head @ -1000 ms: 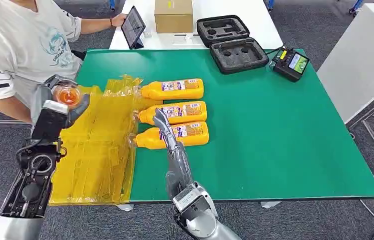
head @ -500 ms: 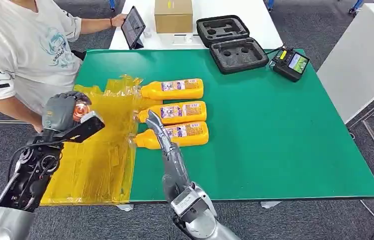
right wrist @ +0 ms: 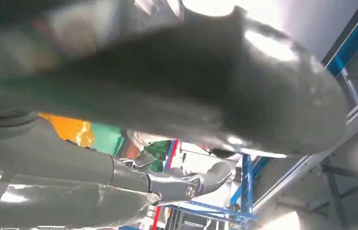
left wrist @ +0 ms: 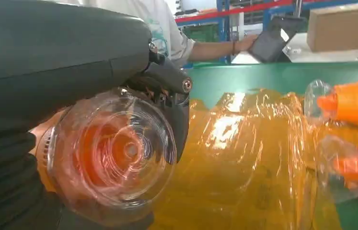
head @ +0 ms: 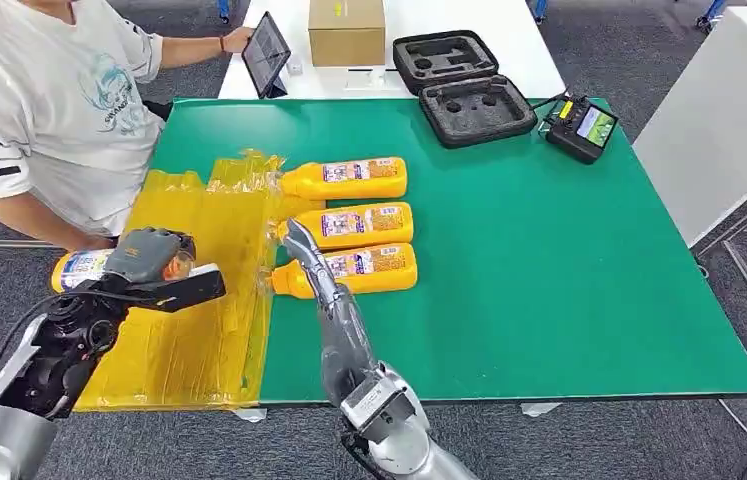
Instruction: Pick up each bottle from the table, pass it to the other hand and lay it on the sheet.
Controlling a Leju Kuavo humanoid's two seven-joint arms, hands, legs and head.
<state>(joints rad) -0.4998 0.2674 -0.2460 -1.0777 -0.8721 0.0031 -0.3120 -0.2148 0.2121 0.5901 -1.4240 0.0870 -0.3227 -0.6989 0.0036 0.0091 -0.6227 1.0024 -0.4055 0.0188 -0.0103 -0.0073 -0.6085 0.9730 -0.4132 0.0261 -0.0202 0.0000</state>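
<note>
Green table: your robot stands at the near edge of a green table (head: 549,280), with a yellow sheet (head: 189,320) spread over its left part.
Left hand: your left hand (head: 149,258) grips an orange bottle (head: 84,266) near its clear cap, holding it roughly level above the sheet's near-left part, its base pointing left past the sheet's edge.
Left wrist view: you look straight onto the held bottle's clear cap (left wrist: 114,153), fingers (left wrist: 177,120) wrapped around it, the crinkled sheet beyond.
Right hand: your right hand (head: 301,250) reaches over the table with its fingers stretched out and holding nothing, their tips above the neck end of the middle bottle.
Right wrist view: blurred dark fingers (right wrist: 167,184) sit close to the lens; you cannot judge more from it.
Bottles on table: three more orange bottles lie on their sides just right of the sheet, caps pointing left toward it — a far one (head: 344,178), a middle one (head: 354,223) and a near one (head: 364,268), side by side.
Person: a person in a white shirt (head: 39,100) stands at the far left, one hand on a tablet (head: 265,52).
Far end: a cardboard box (head: 347,30), an open black foam case (head: 464,85) and a small black device (head: 579,125) sit at the far side.
</note>
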